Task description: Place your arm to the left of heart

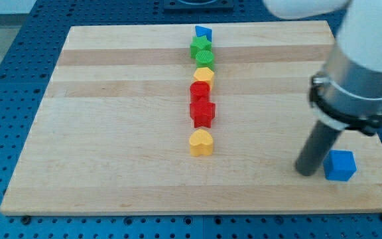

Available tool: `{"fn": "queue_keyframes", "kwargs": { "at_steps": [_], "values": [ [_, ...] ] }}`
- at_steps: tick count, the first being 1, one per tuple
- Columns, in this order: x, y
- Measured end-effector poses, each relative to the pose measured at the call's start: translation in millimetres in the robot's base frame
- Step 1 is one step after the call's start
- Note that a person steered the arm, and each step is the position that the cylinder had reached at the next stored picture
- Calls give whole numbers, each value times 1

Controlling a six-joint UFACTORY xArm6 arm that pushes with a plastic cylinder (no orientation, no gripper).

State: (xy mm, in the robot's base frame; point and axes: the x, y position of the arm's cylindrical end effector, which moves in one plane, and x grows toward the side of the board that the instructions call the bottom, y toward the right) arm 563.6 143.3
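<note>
Presently my tip (306, 170) sat at the lower right of the frame, touching or just beside the left face of a blue cube-like block (340, 165) on the pale wooden board (111, 133). No fingers existed to report: the arm ended in a plain dark rod. The yellow heart-shaped block (201, 142) lay well apart, left of my tip, at the bottom of a column near mid-frame. Above it stood a red star-like block (203, 113), a red block (199, 91), a yellow block (204, 76), two green blocks (201, 50) and, topmost, a blue block (203, 31).
</note>
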Motion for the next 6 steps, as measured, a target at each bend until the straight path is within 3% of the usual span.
{"fn": "queue_keyframes", "kwargs": {
  "at_steps": [4, 5, 6],
  "values": [
    [36, -251],
    [-40, -252],
    [-40, -250]
  ]
}}
